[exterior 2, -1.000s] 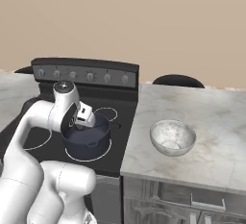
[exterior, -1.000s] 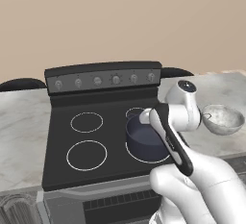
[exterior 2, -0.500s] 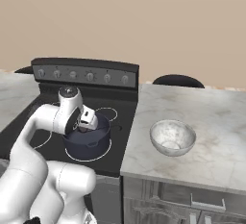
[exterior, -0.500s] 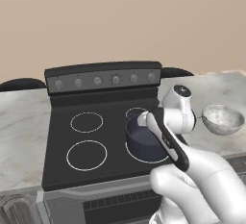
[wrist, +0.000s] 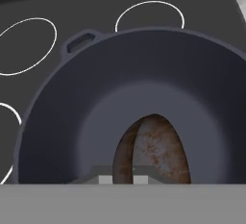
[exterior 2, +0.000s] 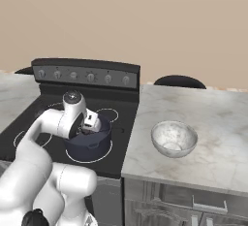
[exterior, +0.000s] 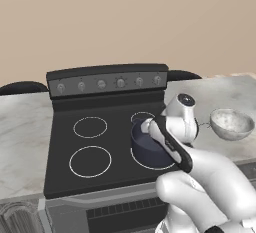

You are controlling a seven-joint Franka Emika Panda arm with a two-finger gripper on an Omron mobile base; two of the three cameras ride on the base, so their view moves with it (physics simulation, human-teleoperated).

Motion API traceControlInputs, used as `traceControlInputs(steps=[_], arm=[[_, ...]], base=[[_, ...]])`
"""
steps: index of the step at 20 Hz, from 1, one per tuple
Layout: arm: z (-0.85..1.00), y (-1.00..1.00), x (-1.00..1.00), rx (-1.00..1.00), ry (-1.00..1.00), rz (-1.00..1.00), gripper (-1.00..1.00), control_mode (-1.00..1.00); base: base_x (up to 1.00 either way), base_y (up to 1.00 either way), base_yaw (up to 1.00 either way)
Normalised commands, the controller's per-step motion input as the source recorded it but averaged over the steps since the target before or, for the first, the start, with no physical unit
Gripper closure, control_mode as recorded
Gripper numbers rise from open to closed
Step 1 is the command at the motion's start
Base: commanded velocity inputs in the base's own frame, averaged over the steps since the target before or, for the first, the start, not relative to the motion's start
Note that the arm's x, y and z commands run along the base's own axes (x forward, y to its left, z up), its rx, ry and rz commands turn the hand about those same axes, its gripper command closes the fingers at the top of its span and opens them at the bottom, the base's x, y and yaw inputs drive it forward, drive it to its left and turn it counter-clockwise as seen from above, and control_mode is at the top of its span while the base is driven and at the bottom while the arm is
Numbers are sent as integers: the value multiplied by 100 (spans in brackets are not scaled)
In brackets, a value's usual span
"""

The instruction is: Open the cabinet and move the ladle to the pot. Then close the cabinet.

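Claw (exterior 2: 91,122): over the pot's mouth, clenched on the ladle; in the left and right base views the fingertips are too small to resolve, and the arm covers part of the ladle there. In the hand view the finger tips are cut off by the lower edge, so the grip point itself is hidden.

Ladle (wrist: 154,151): the rounded bowl shows, brownish with rusty mottling and a darker brown rim on its left side. It hangs inside the pot; only the thin end of the handle shows, and I cannot tell whether the bowl touches the pot floor.

Pot (wrist: 86,122): deep, round, dark blue-grey, smooth inner wall. One small loop handle visible at the upper left of the rim in the hand view; the right rim is cut off by the frame. In the left base view the pot (exterior: 150,149) is partly covered by the forearm. In the right base view the pot (exterior 2: 89,142) sits on the stove's (exterior 2: 121,123) front right burner ring.

Silver bowl (exterior 2: 174,138): on the marble tabletop (exterior 2: 213,133) right of the stove, well apart from the pot.
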Motion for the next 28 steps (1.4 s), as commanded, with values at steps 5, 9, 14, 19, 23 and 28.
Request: traceControlInputs(steps=[5,9,14,19,23,28], arm=[[-14,0,40,0,-2,7,100,-100],[-21,0,43,0,0,8,100,-100],[-20,0,17,0,0,6,100,-100],[-21,0,7,0,0,3,100,-100],[-21,4,12,0,0,1,100,-100],[-20,17,31,0,0,0,100,-100]], base=[[0,0,0],[0,0,0],[0,0,0],[0,0,0],[0,0,0],[0,0,0]])
